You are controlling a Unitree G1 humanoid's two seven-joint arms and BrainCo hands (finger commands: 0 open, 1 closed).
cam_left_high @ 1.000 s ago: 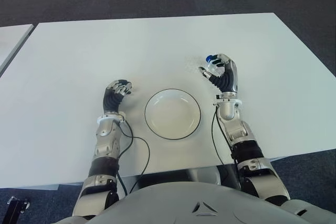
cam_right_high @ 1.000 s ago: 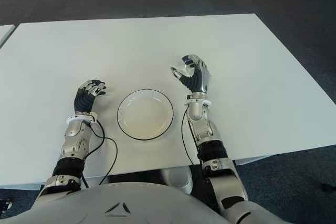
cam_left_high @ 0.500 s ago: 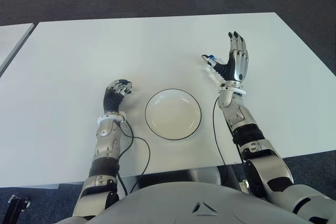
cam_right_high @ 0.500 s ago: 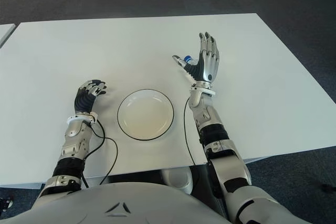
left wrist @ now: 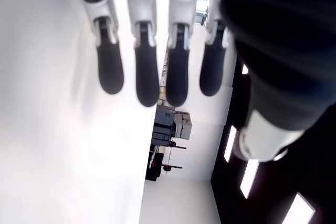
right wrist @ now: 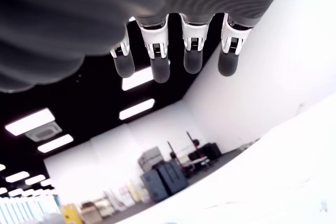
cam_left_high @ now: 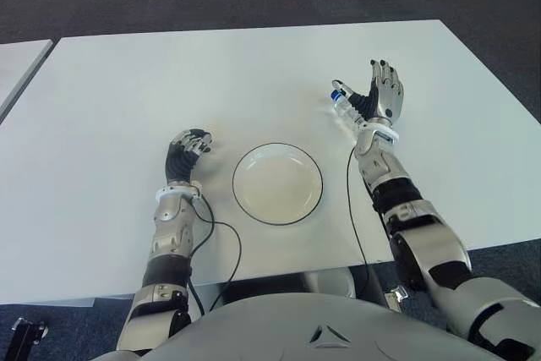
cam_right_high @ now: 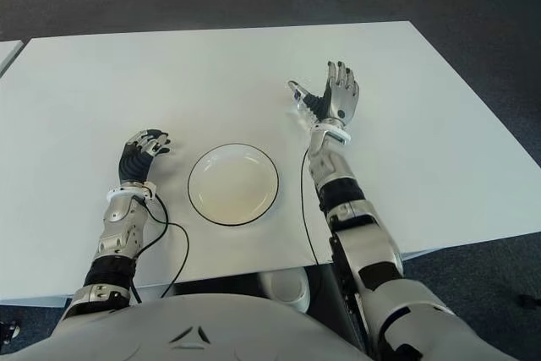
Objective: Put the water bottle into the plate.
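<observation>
Right robot hand (cam_left_high: 380, 99) spread wide, holding nothing, water bottle (cam_left_high: 341, 101) just beside its thumb, apart from plate (cam_left_high: 278, 183) on white surface (cam_left_high: 127, 99); left robot hand (cam_left_high: 187, 151) curled, empty.

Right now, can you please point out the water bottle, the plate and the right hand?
water bottle (cam_left_high: 340, 97): left eye view, on its blue cap end, beside the thumb.
plate (cam_left_high: 278, 184): left eye view, on its bare inner surface.
right hand (cam_left_high: 382, 99): left eye view, on the palm, fingers spread.
</observation>
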